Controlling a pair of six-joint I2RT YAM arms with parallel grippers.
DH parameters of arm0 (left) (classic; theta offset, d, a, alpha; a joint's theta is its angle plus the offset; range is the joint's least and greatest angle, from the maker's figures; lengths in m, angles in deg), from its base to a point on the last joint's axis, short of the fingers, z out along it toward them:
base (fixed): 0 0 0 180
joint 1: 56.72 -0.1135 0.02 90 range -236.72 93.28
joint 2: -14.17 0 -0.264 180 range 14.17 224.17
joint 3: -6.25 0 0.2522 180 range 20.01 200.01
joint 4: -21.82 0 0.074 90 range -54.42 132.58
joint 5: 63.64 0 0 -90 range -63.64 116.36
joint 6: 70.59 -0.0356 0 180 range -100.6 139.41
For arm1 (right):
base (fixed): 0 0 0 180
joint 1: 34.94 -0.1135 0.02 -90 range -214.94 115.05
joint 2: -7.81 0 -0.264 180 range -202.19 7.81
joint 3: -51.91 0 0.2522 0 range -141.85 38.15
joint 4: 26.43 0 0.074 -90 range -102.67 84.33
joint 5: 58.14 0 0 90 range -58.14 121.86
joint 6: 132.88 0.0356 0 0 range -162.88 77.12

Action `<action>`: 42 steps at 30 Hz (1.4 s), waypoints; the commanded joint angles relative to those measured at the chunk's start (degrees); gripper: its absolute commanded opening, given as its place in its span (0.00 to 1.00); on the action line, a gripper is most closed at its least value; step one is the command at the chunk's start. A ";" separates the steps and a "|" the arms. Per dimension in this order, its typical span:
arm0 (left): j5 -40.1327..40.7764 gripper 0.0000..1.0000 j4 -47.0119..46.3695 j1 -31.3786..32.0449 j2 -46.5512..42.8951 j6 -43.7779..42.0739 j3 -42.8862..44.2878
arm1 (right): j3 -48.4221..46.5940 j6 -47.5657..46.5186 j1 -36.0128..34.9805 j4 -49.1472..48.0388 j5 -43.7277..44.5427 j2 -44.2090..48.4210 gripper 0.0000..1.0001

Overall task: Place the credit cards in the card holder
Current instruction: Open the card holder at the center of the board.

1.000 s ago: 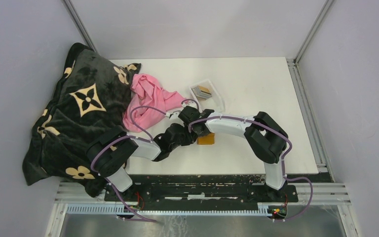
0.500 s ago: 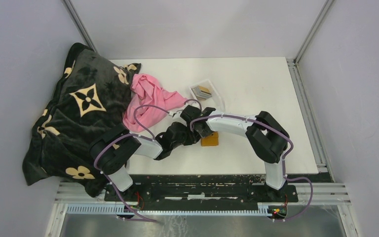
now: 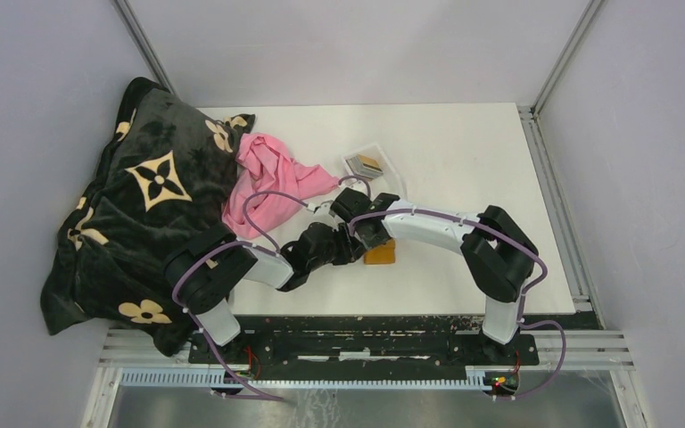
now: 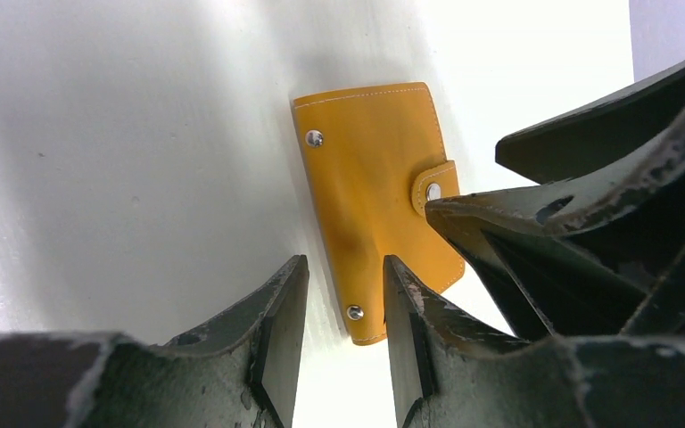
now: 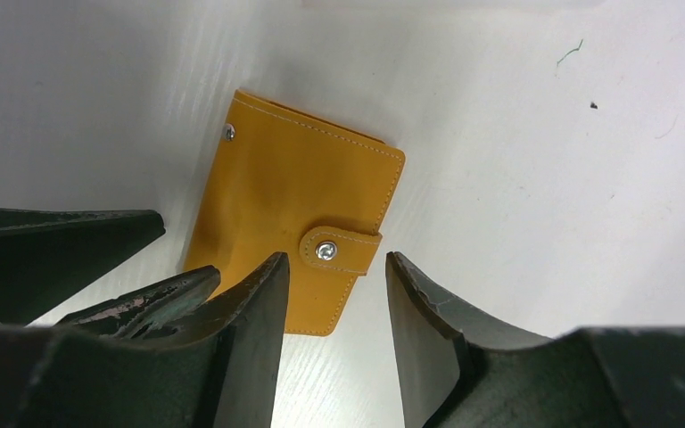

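Patterning on the dark plush blanket [image 3: 134, 205] consists of cream four-petal flowers and a pointed flower inside a diamond; any lettering on it is too small to read. The blanket is heaped over the left edge of the white table [image 3: 464, 152], and a crumpled pink cloth [image 3: 268, 187] lies against its right side. Beyond the arms, a clear plastic tray [image 3: 391, 163] holds the credit cards [image 3: 364, 164] as a small stack with grey and tan faces. The card holder [image 4: 375, 205] lies flat on the bare table near its front edge, closed, with its strap [image 5: 341, 251] snapped shut over the orange cover and metal studs [image 4: 314, 138] at the corners. Both arms converge over it and hide most of it from the top camera. The left gripper [image 4: 345, 267] has its jaws spread, with one lower corner of the card holder visible in the gap between them. The right gripper [image 5: 334, 267] also has its jaws spread, lined up on either side of the strap end, and pinches nothing. Pale grey walls [image 3: 339, 45] enclose the cell, with aluminium posts [image 3: 143, 40] in the rear corners.
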 commanded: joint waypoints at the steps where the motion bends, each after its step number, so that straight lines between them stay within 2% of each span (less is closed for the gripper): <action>1: -1.81 0.45 0.52 0.67 1.64 -0.41 -1.01 | 1.27 2.56 0.06 0.95 0.17 2.47 0.51; 15: -3.04 0.43 2.31 1.24 5.16 0.19 -0.13 | 4.09 4.35 0.13 -1.11 0.09 -0.28 0.51; 28: -2.85 0.41 2.88 1.61 8.23 0.71 -0.47 | 2.80 3.37 0.50 -2.39 0.45 -1.58 0.51; 42: -1.76 0.39 2.41 1.82 9.15 3.11 -3.03 | 6.97 2.96 6.01 -6.68 -2.64 -2.61 0.50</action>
